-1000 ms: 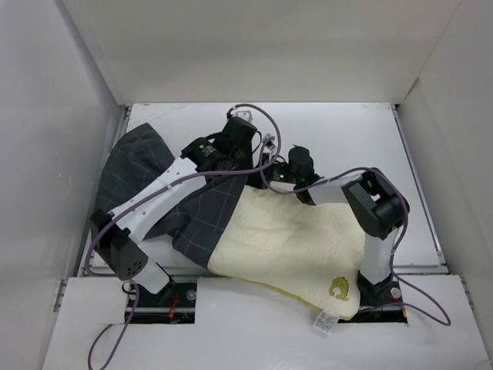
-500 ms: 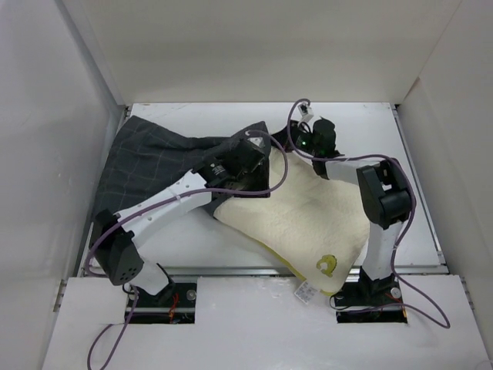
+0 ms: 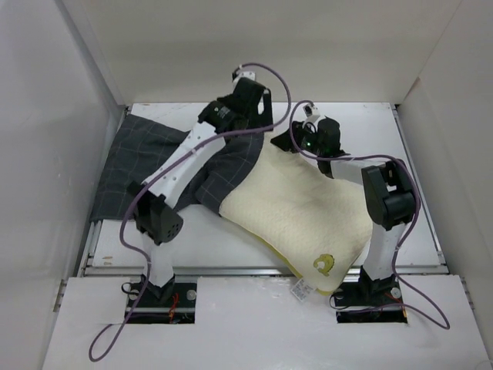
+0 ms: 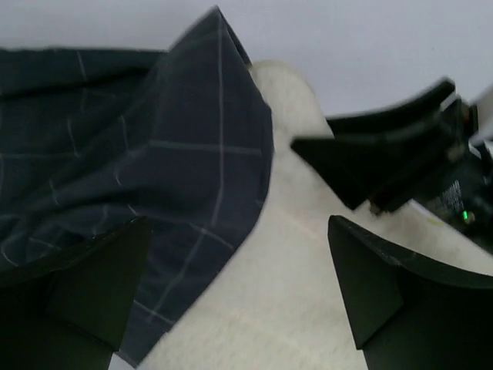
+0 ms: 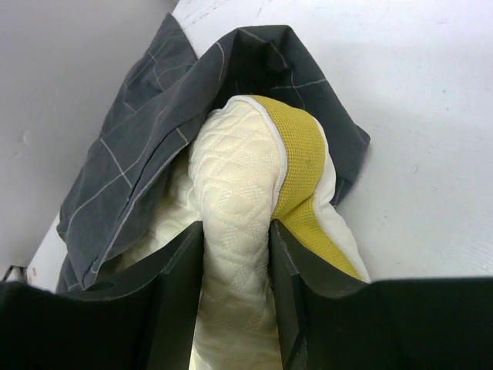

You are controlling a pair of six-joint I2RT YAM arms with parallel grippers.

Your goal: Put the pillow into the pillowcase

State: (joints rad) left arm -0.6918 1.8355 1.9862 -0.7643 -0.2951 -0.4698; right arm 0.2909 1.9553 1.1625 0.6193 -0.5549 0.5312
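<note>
The cream quilted pillow [image 3: 308, 204] lies slantwise right of centre, with its emblem [image 3: 323, 264] and white tag [image 3: 300, 290] at the near corner. The dark grid-lined pillowcase [image 3: 139, 162] is spread out to the left, and its edge drapes over the pillow's far corner. My left gripper [image 3: 248, 132] hovers above that edge with its jaws wide open and nothing between them [image 4: 239, 231]; pillowcase [image 4: 115, 154] and pillow [image 4: 293, 270] lie below it. My right gripper [image 3: 286, 140] pinches a fold of the pillow [image 5: 231, 169] beside the yellow band [image 5: 300, 162]. The pillowcase [image 5: 131, 177] wraps round that corner.
White walls close in the table on the left [image 3: 46, 154], the back [image 3: 262, 46] and the right [image 3: 454, 154]. Purple cables [image 3: 281, 92] loop over both arms. The table's front lip [image 3: 231, 270] runs under the pillow's near corner, which hangs out over it.
My left gripper opened, let go of the pillowcase and swung toward the back. The right jaws widened a little on the pillow fold. The pillowcase edge now lies over the far corner.
</note>
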